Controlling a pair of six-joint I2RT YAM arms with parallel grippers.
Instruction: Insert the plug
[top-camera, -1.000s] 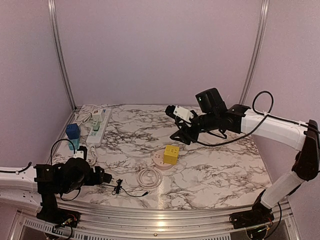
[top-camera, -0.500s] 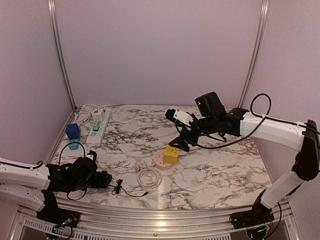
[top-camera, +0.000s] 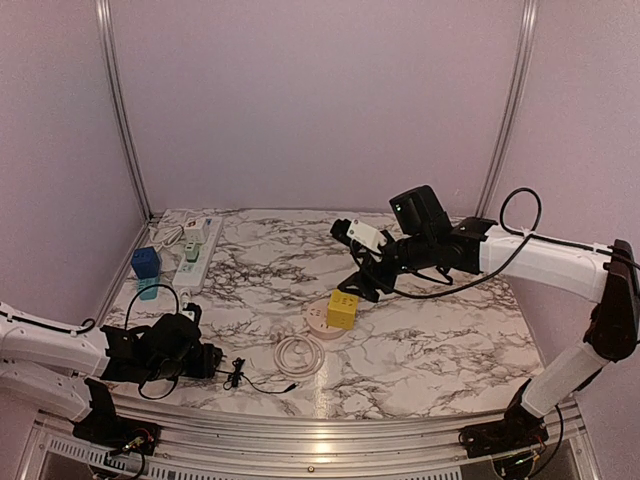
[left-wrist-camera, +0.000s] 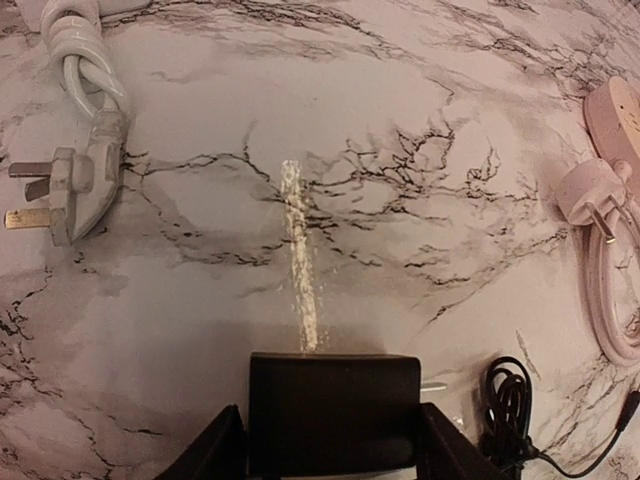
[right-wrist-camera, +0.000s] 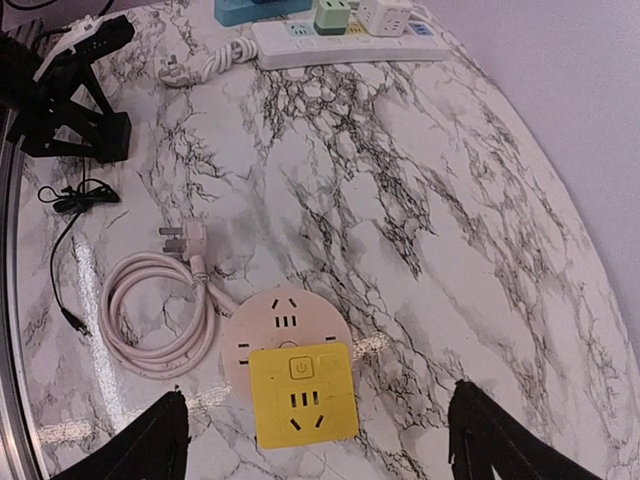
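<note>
Top external view: the left gripper (top-camera: 205, 358) lies low at the near left corner of the tabletop (top-camera: 450, 340), with a thin black cable (top-camera: 240, 377) just beside it. The right gripper (top-camera: 357, 290) hangs over the yellow cube adapter (top-camera: 343, 309), which sits on the round pink socket (top-camera: 320, 323) at mid-table. A coiled pink cord (top-camera: 298, 354) lies between the two arms.

Left wrist view: the fingers (left-wrist-camera: 215, 450) pinch the black plug (left-wrist-camera: 335, 410) from both sides. A white three-pin plug (left-wrist-camera: 65, 185) lies ahead to the left.

Right wrist view: the fingers (right-wrist-camera: 165, 440) are spread wide and hold nothing – the yellow cube adapter lies between them below.
</note>
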